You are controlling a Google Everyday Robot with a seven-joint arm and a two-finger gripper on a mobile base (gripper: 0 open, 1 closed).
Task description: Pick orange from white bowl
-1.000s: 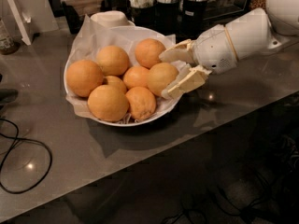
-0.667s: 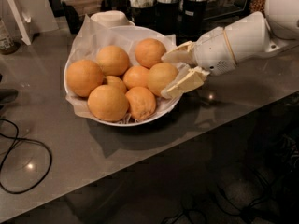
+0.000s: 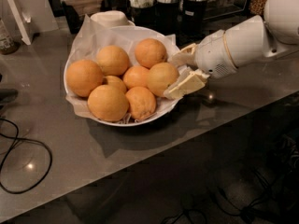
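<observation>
The white bowl, lined with crinkled white paper, sits on the grey counter and holds several oranges. The orange, slightly paler than the others, lies at the bowl's right side. My gripper reaches in from the right on a white arm. It is open, with one cream finger above and behind the orange and the other below and in front of it. The fingertips flank the orange's right half; I cannot tell whether they touch it.
A small white cup-like dish stands just behind the bowl. Dark containers line the back of the counter. A black cable loops on the counter at the left. The counter's front edge runs diagonally below the bowl.
Almost nothing: the gripper stays at the bowl's right side with its fingers around the same orange. The oranges have not moved.
</observation>
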